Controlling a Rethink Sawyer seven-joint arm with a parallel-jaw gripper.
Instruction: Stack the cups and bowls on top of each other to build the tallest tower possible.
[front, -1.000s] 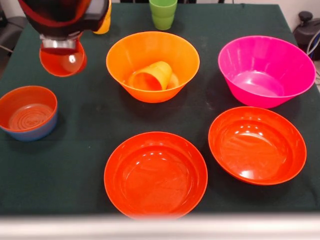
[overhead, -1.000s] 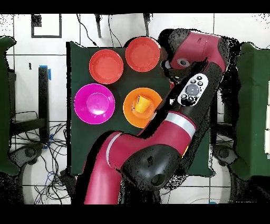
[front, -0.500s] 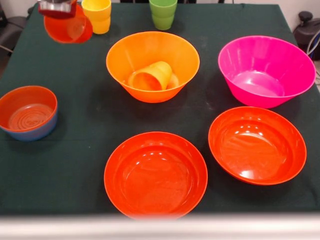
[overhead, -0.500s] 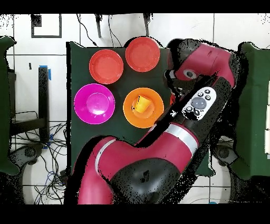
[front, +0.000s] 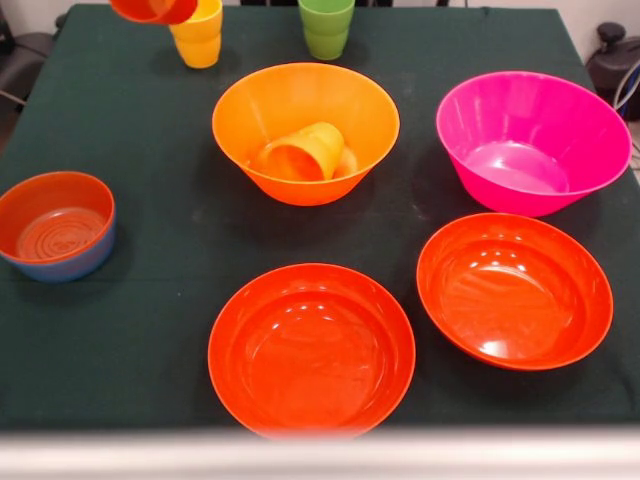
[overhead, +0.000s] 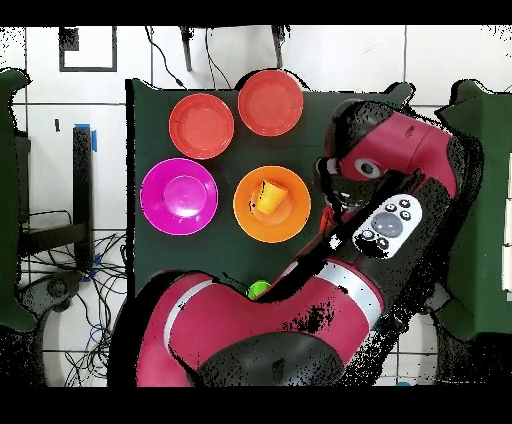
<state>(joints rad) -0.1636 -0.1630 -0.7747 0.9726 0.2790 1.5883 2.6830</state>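
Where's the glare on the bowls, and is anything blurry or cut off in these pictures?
Front view: white highlights streak the two wide red-orange bowls and the magenta bowl; the table's near edge is a pale blur; a red-orange cup is cropped at the top. Overhead view: the arm hides the table's right side.

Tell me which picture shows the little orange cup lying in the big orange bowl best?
The front view. There the orange cup lies on its side inside the orange bowl, with its open mouth and wall plain to see. The overhead view shows the same cup only as a small yellow-orange patch in that bowl.
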